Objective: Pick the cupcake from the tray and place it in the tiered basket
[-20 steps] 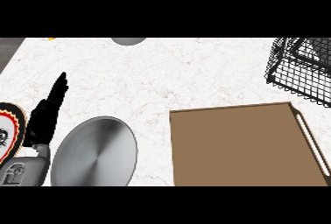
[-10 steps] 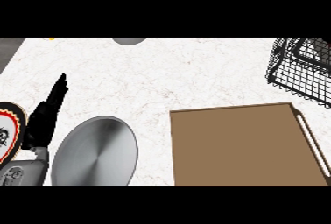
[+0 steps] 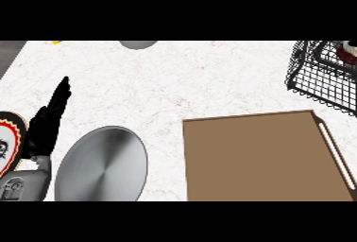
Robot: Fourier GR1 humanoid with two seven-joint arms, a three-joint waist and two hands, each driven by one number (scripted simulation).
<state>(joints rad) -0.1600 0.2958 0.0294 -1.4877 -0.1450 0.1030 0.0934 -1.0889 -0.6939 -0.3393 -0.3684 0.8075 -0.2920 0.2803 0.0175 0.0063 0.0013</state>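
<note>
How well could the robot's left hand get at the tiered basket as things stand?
Probably not well: the left hand rests open at the view's left edge, the tiered basket at the far right; nothing blocks the way, but the stretch looks long.

One tray (image 3: pixel 258 158), one wire basket (image 3: pixel 317 78), one steel plate (image 3: pixel 103 165), one cupcake (image 3: pixel 347 49), one left hand (image 3: pixel 45 125).

The robot's left hand (image 3: pixel 45 125), black and seen edge-on, rests open at the far left with its fingers held straight and close together, pointing up and slightly to the right, while its grey forearm (image 3: pixel 28 182) rises from the lower left corner.
</note>
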